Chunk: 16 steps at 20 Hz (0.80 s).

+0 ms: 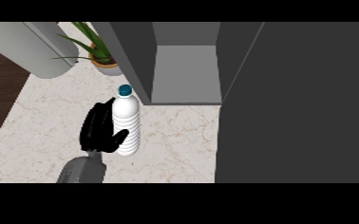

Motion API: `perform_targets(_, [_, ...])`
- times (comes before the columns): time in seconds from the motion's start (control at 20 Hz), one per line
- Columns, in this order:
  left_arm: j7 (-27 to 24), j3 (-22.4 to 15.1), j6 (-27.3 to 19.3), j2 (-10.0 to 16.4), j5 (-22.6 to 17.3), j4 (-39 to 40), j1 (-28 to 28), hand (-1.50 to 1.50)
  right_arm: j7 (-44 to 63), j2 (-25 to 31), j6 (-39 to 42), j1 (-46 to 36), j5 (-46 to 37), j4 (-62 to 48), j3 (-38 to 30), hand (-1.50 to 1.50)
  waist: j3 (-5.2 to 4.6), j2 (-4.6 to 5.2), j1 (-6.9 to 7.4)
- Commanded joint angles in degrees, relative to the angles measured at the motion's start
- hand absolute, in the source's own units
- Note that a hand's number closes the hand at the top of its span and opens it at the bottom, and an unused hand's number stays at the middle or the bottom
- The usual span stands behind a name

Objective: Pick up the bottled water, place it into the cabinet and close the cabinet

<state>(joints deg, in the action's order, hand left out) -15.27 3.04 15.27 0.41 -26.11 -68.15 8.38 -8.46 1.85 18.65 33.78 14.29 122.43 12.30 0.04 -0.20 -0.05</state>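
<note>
The bottled water, white and ribbed with a teal cap, stands on the marble counter just in front of the cabinet's left wall. My left hand is at the bottle's left side. Its thumb lies across the bottle's lower front and its fingers curl up behind the bottle. The grey cabinet is open, showing a bare shelf. Its dark door is swung out and fills the right of the view. My right hand does not show.
A potted plant stands at the back, left of the cabinet. A large grey rounded object lies at the top left. The counter's left edge borders dark wood flooring.
</note>
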Motion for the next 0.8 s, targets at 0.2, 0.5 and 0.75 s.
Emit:
perform_targets(0.2, [3.22, -12.52, -19.89, -0.41, -0.48, -7.59, 6.99, 1.5, 1.23, 0.09, -0.82, 1.24, -0.92, 2.29, 2.45, -1.5, -0.03, 0.08, -0.59])
perform_targets(0.5, [6.0, -13.8, -26.85, -0.41, -0.49, -2.1, 18.12, 1.5, 0.63, -0.97, -2.11, -3.61, -0.3, -2.71, 0.95, -1.5, -0.03, 0.23, -0.64])
perform_targets(0.75, [0.7, -18.27, -34.05, -0.41, 3.75, 5.79, 25.07, 1.5, -1.82, -0.39, -0.34, -2.93, -1.03, -4.42, 1.52, -1.5, -0.03, 0.46, -1.65])
